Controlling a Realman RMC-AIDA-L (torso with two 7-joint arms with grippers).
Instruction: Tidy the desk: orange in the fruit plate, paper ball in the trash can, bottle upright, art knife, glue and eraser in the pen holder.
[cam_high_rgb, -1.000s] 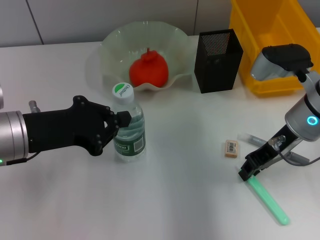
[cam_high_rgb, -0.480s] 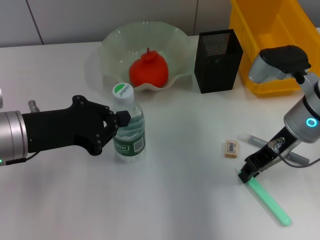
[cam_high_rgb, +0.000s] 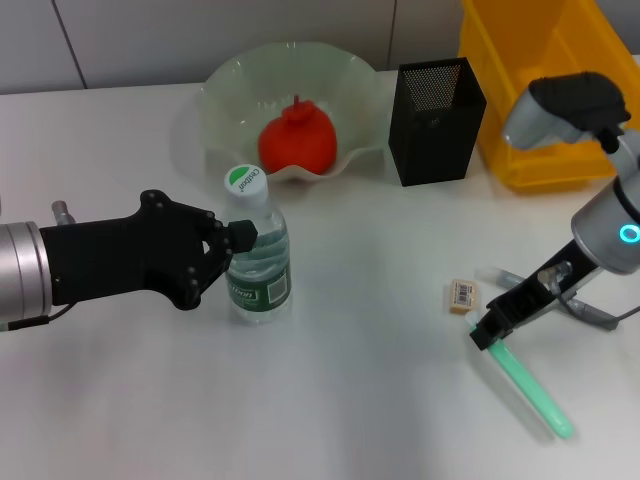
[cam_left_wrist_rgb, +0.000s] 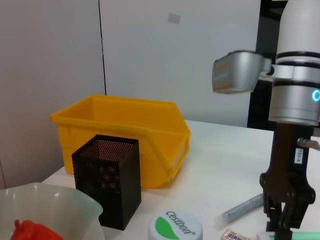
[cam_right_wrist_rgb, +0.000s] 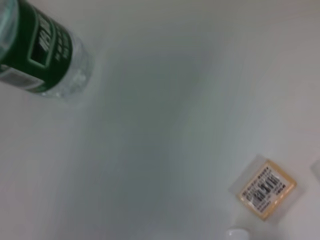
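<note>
The bottle (cam_high_rgb: 259, 262) stands upright on the white desk (cam_high_rgb: 350, 400), and my left gripper (cam_high_rgb: 236, 243) is shut on nothing beside it, just below its cap (cam_left_wrist_rgb: 175, 226). The orange (cam_high_rgb: 297, 140) lies in the fruit plate (cam_high_rgb: 220, 95). My right gripper (cam_high_rgb: 489, 334) is shut on the far end of the green art knife (cam_high_rgb: 530, 390), low over the desk. The eraser (cam_high_rgb: 462, 295) lies just left of that gripper, and the translucent glue stick (cam_left_wrist_rgb: 240, 210) lies behind it. The pen holder (cam_high_rgb: 435, 120) and the yellow trash can (cam_high_rgb: 535, 100) stand at the back right. No paper ball shows.
A grey pen-like item (cam_high_rgb: 592, 314) lies to the right of the right gripper. In the right wrist view the bottle (cam_right_wrist_rgb: 40, 55) and the eraser (cam_right_wrist_rgb: 264, 189) show on bare white desk.
My right gripper has shifted a little left and toward the eraser, dragging the art knife with it. The left hand has not moved; the bottle has stayed put.
</note>
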